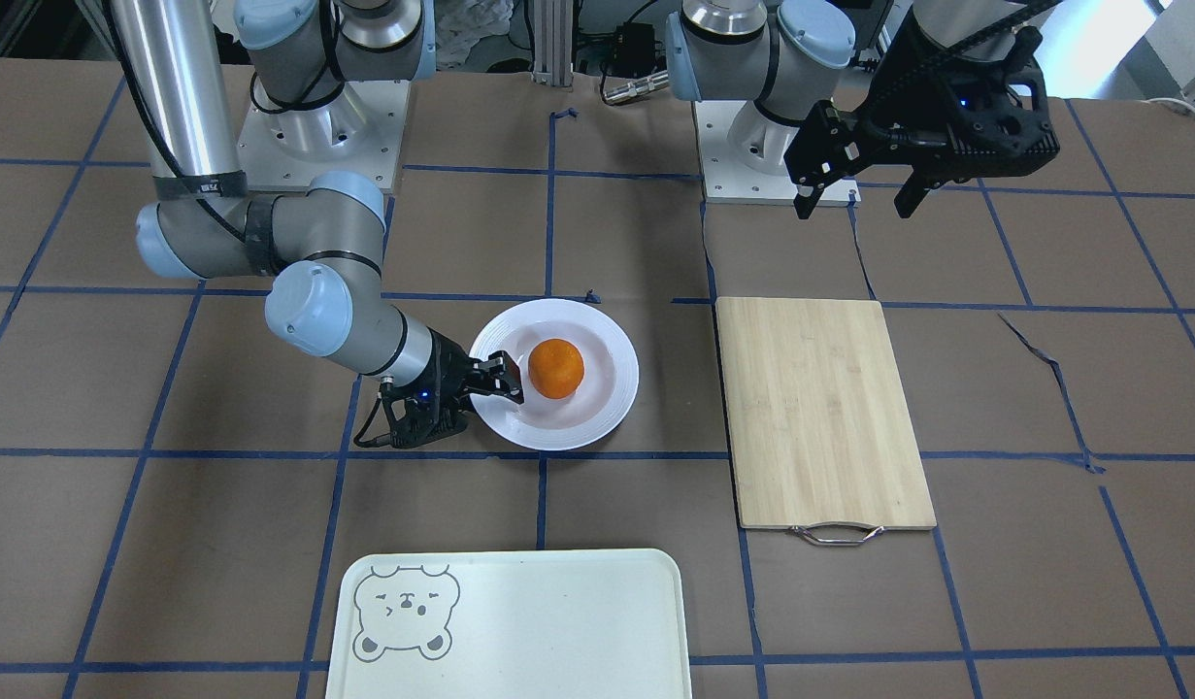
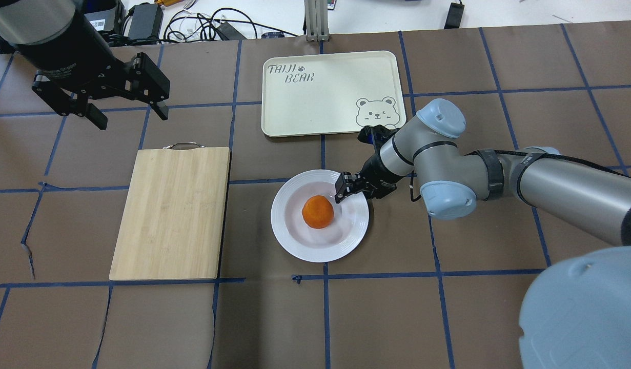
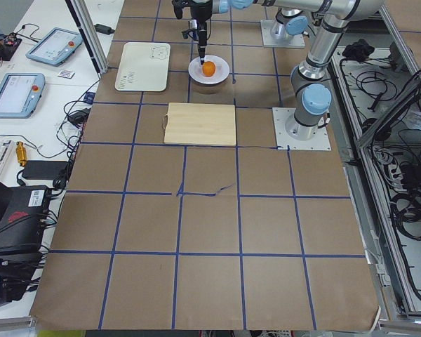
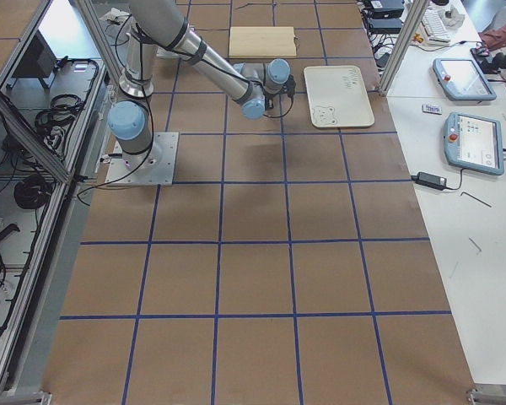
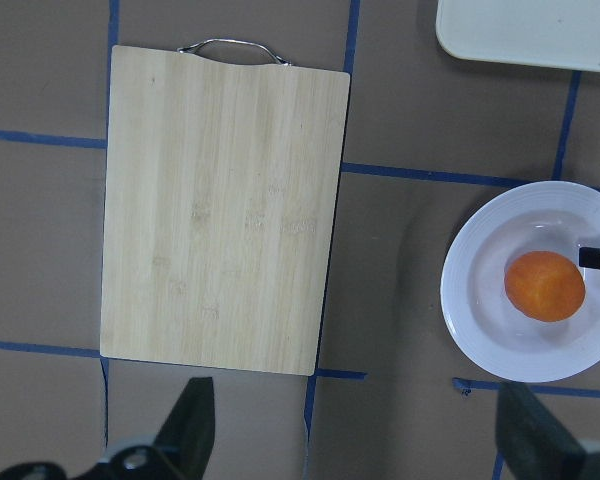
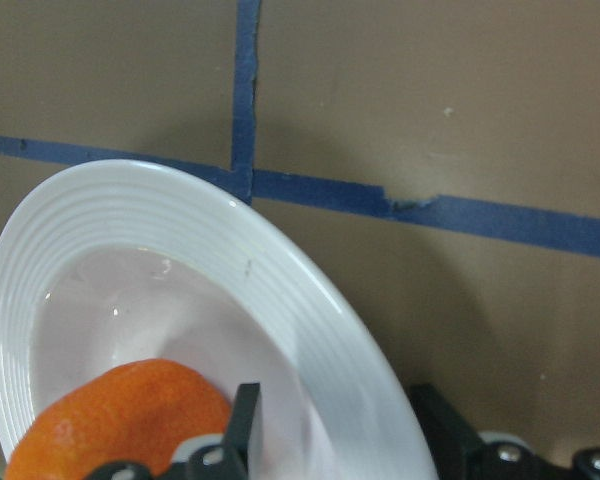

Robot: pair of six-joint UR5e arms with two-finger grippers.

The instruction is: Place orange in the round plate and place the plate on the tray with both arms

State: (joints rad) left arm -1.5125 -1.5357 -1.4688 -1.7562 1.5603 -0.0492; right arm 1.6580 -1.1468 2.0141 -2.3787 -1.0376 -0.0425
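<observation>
Right gripper (image 1: pixel 508 379) is low at the round plate (image 1: pixel 607 408). Its jaws are apart and straddle the ribbed rim: one of its fingers (image 6: pixel 245 420) is inside over the well, the other outside. Nothing looks clamped. Just beside that inner finger, the orange (image 1: pixel 556 368) sits about central in the plate's well.

Left gripper (image 1: pixel 854 206) hangs high on the cutting board's (image 2: pixel 171 212) side, jaws spread wide, holding nothing.

The count: one orange, one plate, one tray (image 2: pixel 315 107), one board, two arms.

Hard to see: the right wrist view cuts off the lower part of the orange. The front view clips the tray's near edge. From the table's right end, the right arm (image 2: pixel 500 174) hides plate and fruit.

The plate lies flat on the table (image 2: pixel 448 318), well up, on the robot's side of the tray and apart from it, between board and right arm. The tray's long axis runs across the table, and its bear face (image 2: pixel 375 114) is in the corner nearest the right arm. The board's long axis runs away from the robot, with its metal handle (image 2: pixel 182 145) at the far end.
</observation>
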